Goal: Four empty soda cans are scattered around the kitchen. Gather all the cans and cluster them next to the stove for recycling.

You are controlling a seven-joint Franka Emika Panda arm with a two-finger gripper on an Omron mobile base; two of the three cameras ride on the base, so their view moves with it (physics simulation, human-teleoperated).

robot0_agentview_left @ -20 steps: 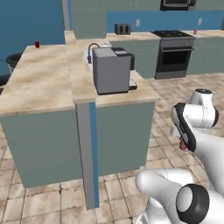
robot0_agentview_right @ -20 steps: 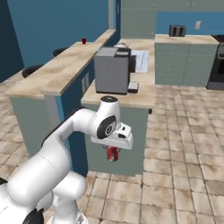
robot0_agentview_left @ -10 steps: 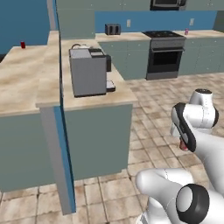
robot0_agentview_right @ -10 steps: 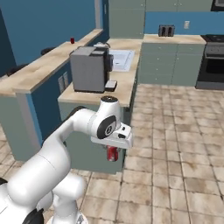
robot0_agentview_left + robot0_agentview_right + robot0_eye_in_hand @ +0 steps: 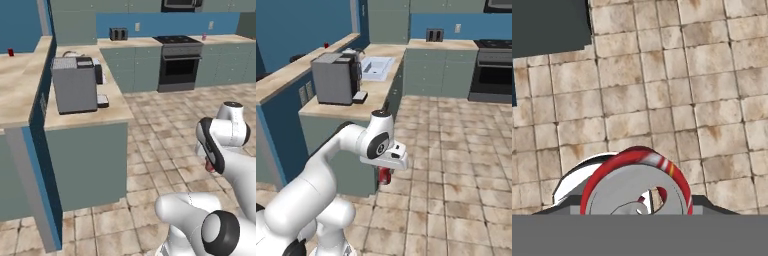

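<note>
Swung round toward the stove (image 5: 179, 60) — base turned, whole kitchen slid left. Red soda can (image 5: 385, 175) kept clamped in the fingers (image 5: 387, 176), low over the floor (image 5: 662, 90). Stove closer ahead — delivery under way.

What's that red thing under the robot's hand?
A red soda can with a silvery top, held in the pincer above the brown tiled floor. The hand covers its upper part in the right base view.
</note>
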